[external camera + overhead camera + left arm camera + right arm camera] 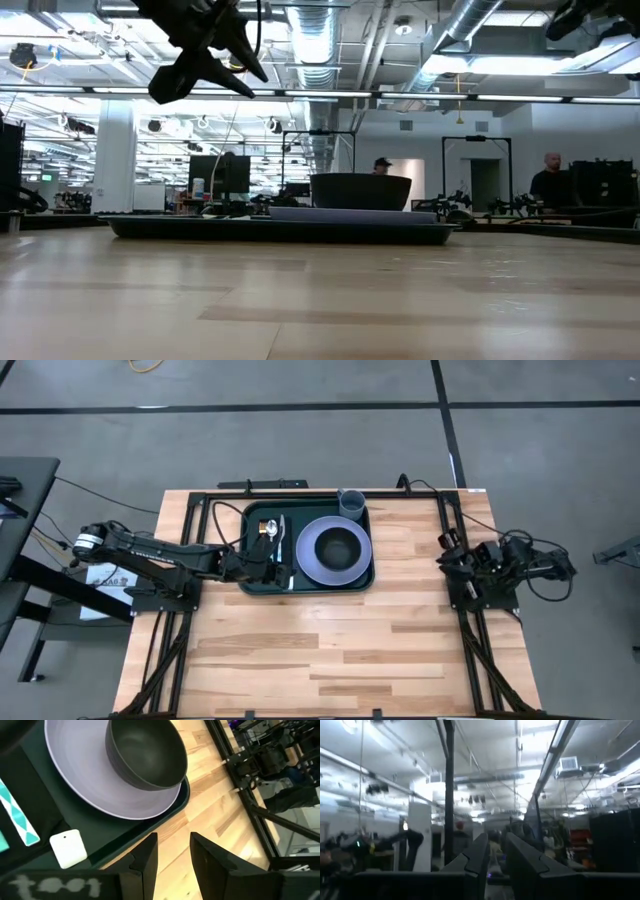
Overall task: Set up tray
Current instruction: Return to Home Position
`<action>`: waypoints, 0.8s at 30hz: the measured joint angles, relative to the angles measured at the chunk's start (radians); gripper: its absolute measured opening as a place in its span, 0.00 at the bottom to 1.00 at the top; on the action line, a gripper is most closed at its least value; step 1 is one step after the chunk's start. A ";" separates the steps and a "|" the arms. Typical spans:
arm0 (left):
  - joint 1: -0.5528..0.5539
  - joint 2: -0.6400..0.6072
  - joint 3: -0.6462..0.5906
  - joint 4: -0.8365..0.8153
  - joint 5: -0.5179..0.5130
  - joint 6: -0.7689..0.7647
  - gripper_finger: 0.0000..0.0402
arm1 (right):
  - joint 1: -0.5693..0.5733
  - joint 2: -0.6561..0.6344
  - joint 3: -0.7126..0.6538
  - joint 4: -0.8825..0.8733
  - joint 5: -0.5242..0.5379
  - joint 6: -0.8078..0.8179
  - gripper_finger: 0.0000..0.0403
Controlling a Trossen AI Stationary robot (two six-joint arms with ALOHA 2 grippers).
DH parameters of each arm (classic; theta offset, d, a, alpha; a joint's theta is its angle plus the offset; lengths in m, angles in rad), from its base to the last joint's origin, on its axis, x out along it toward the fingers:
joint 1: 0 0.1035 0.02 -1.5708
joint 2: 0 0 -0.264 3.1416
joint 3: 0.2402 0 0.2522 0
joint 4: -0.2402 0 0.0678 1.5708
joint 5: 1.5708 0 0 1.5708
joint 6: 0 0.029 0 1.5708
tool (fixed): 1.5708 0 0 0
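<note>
**Tray laid, left pincer empty**

Your dark green tray (305, 510) sits at the far middle of the pale plank table (320, 650), smooth plastic with rounded corners and a raised rim. On it you have a matte lavender plate (308, 555) under a dark round bowl (341, 545), a grey-blue cup (351, 503) in the far right corner, and cutlery (281, 538) along the left. Your left gripper (174, 837) hovers above the tray's near left part, fingers a narrow slit apart, gripping nothing. Your right gripper (495, 840) is folded at the table's right edge, fingers practically together.

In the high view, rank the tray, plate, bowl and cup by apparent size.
Largest to smallest:
tray
plate
bowl
cup
Each step is clearly distinct.
</note>
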 joint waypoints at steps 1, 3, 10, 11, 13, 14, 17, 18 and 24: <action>0.000 0.000 0.000 -0.002 -0.001 0.005 0.25 | -0.001 0.001 0.000 -0.029 0.002 -0.012 0.15; 0.000 0.000 0.000 -0.012 -0.004 0.011 0.25 | -0.002 0.000 0.000 -0.105 0.019 -0.027 0.15; 0.000 0.000 0.000 -0.022 -0.005 0.034 0.25 | -0.003 0.000 0.000 -0.271 0.026 -0.087 0.15; 0.000 0.000 0.000 -0.022 -0.005 0.034 0.25 | -0.003 -0.001 0.000 -0.279 0.026 -0.091 0.15; 0.000 0.000 0.000 -0.023 -0.005 0.034 0.25 | -0.003 -0.001 -0.018 -0.248 0.026 -0.096 0.15; 0.000 0.000 0.000 -0.025 -0.005 0.034 0.25 | -0.003 -0.001 -0.038 -0.209 0.026 -0.097 0.15; 0.000 0.000 0.000 -0.028 -0.005 0.034 0.25 | -0.003 0.000 -0.100 -0.094 0.026 -0.097 0.15; 0.000 0.000 0.000 -0.028 -0.004 0.034 0.25 | -0.004 -0.001 -0.119 -0.058 0.026 -0.097 0.15; 0.000 0.000 0.000 -0.027 -0.003 0.036 0.25 | -0.022 -0.001 -0.131 -0.089 0.025 -0.090 0.15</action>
